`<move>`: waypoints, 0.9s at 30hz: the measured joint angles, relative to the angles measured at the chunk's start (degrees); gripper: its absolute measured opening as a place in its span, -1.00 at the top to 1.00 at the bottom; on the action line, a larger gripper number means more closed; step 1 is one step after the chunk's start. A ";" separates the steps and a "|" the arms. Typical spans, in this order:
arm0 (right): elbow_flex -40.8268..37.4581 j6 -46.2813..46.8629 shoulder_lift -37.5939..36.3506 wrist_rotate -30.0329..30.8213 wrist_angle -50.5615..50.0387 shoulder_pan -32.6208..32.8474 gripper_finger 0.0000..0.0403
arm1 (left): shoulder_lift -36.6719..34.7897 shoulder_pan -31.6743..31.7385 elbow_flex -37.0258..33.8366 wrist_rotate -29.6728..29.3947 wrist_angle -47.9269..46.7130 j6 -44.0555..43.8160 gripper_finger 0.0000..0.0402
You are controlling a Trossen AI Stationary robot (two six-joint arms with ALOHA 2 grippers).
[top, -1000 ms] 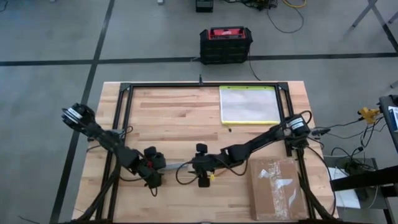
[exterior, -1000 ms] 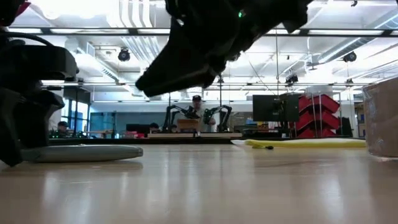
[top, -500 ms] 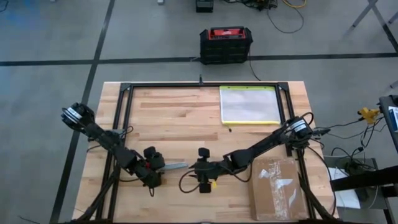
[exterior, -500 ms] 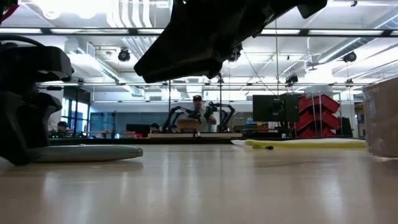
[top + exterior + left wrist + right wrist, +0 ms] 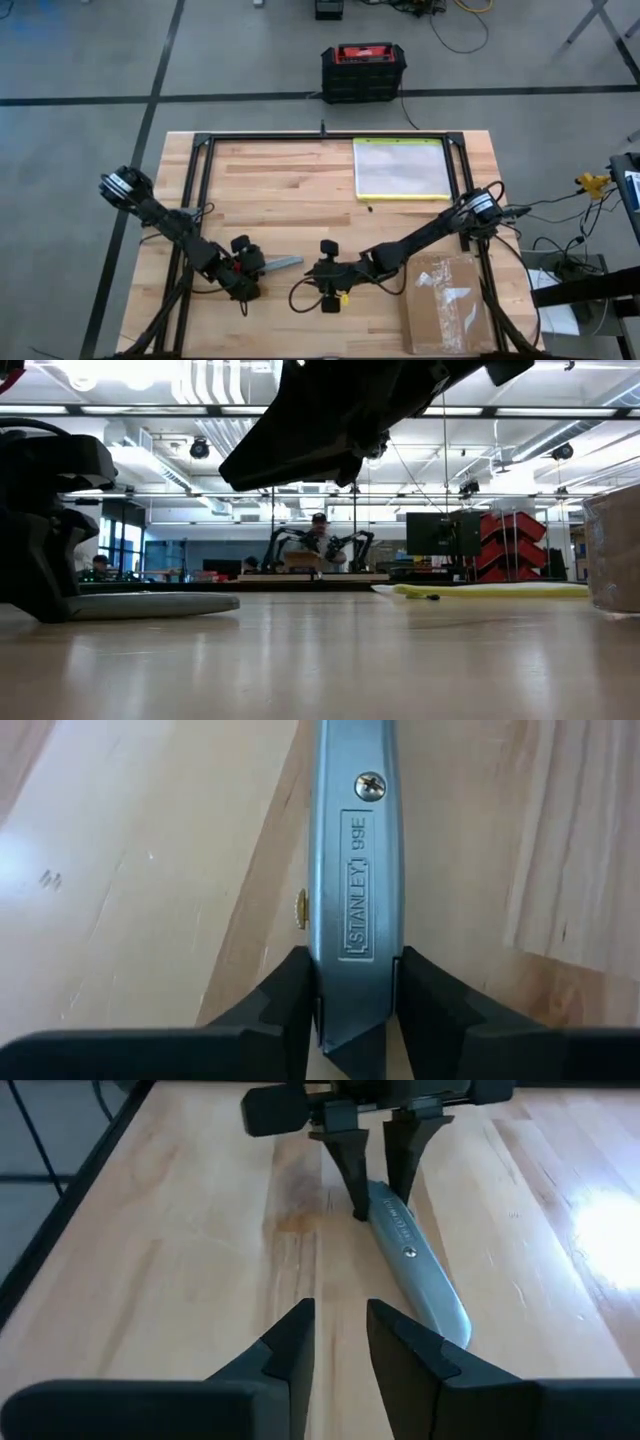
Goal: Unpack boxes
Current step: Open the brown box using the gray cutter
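From above, my left claw [image 5: 247,270] is gripping the knife [image 5: 281,264] near bottom centre; the carton [image 5: 446,300] is lying at lower right, nearer my right claw [image 5: 327,283].

Through my left wrist, my fingers [image 5: 432,1010] are pinching the knife's nose.

Through my right wrist, my own claw is standing slightly parted, holding nothing.

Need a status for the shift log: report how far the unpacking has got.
Done: nothing visibly unpacked; the box lies taped shut. In hand: the left gripper is closed on a utility knife lying on the table; the right gripper is empty. Left: cutting the tape and emptying the box.
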 joint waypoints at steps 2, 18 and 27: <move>-0.42 -0.19 -0.65 1.95 -0.29 0.37 0.67 | 0.00 -0.03 -0.04 -1.84 0.01 -1.21 0.52; -14.03 32.74 0.67 -3.83 21.09 -7.13 0.28 | -2.66 -0.37 0.05 -16.92 -0.92 -3.20 0.52; -8.76 38.79 5.42 -2.72 37.29 -9.28 -0.08 | -9.35 -0.08 2.64 -31.78 -2.11 3.98 0.52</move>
